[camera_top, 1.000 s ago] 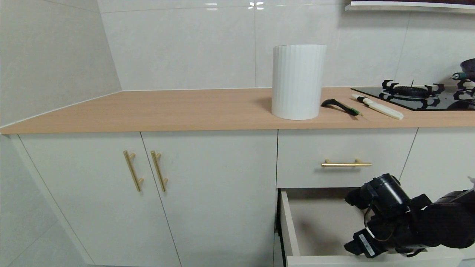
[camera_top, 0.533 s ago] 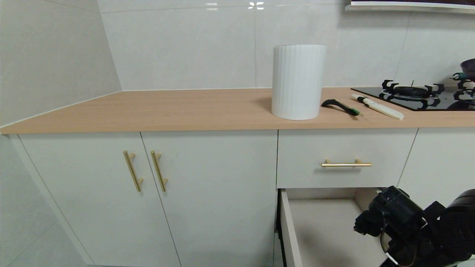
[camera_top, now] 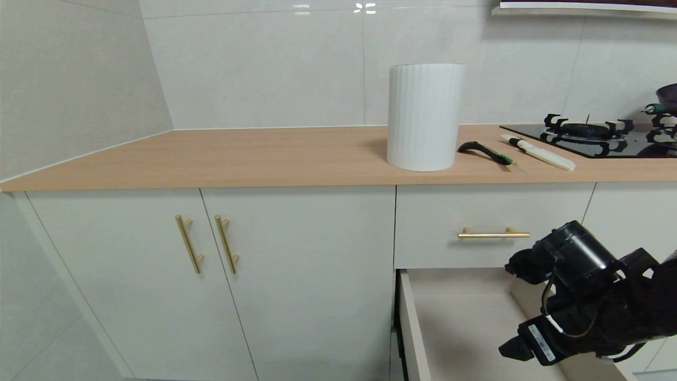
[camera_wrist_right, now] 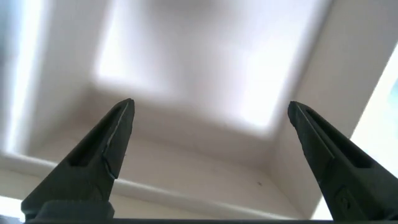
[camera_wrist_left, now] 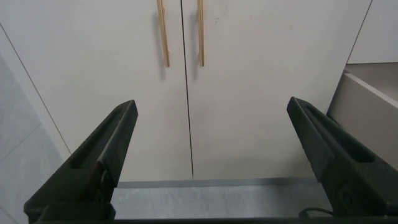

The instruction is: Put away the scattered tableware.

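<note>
One canister (camera_top: 424, 116), one black utensil (camera_top: 484, 151), one knife (camera_top: 538, 152).

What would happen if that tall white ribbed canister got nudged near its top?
It would probably tip rather than slide, since the canister stands clearly taller than it is wide. Its ribbed wall looks hard and smooth, so a grip might slip.
</note>
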Motion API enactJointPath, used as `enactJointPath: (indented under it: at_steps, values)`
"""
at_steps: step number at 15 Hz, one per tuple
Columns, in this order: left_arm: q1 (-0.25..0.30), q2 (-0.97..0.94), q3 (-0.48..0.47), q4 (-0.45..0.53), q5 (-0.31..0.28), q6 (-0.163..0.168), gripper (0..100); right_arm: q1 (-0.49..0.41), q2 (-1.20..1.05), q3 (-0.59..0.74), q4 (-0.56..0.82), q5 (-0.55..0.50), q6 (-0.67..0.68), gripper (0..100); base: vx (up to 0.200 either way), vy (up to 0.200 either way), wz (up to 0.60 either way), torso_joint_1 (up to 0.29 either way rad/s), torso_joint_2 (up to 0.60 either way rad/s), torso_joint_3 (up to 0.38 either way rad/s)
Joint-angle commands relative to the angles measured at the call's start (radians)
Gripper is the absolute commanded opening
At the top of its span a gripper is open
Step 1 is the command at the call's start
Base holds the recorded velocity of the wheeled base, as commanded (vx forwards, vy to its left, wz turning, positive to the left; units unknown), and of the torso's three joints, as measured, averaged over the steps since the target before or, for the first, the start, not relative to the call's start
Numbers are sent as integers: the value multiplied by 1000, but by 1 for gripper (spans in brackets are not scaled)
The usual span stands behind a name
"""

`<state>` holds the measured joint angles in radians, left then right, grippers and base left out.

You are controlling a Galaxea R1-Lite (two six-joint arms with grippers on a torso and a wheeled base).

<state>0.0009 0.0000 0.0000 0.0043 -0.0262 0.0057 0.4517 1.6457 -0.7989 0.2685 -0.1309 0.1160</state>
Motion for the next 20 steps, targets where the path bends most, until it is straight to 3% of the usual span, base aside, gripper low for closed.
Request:
enactJointPath:
  at_steps: [1, 5, 11, 20]
  values:
    - [1, 0, 0, 0, 0, 0, 100, -36, -63, -37, -3, 17, 5, 100, 0, 0, 0, 0, 0, 0]
    - [1, 0, 0, 0, 0, 0, 100, -91, -107, -52, -45, 17, 5, 100, 0, 0, 0, 0, 0, 0]
    - [-1, 0, 0, 0, 0, 0, 100, -91, -112, -48, -49, 16, 4, 100, 0, 0, 0, 28, -130, -129]
    - [1, 0, 0, 0, 0, 0, 100, -91, -106, -48, -49, 14, 4, 100, 0, 0, 0, 171, -481, -289]
